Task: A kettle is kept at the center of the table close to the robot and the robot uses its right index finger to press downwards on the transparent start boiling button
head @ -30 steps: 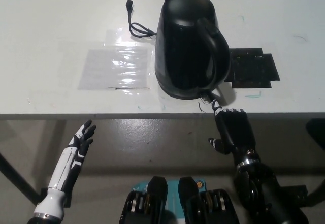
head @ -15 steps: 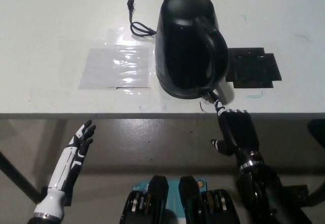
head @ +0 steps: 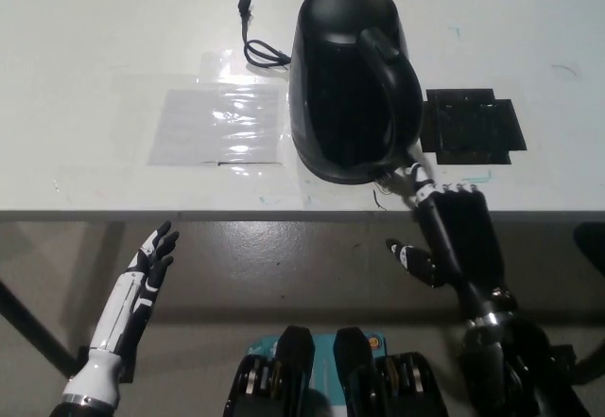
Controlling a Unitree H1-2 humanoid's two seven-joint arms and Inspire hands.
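Observation:
A black kettle (head: 352,81) stands on the white table (head: 113,39) near its front edge, handle toward me on the right. My black right hand (head: 452,228) is raised at the table's front edge with one finger stretched up to the base of the handle, its tip at the small switch (head: 402,173); the other fingers are curled. I cannot tell whether the tip touches the switch. My white left hand (head: 146,275) rests low at the lower left, in front of the table's edge, fingers spread and holding nothing.
A black power cord (head: 255,43) lies behind the kettle to the left. A clear plastic sheet (head: 217,124) is taped to the table left of the kettle. A flat black mat (head: 471,126) lies to its right.
My right hand has risen and moved forward and right, its stretched finger still at the foot of the kettle handle. The left hand and kettle have stayed put.

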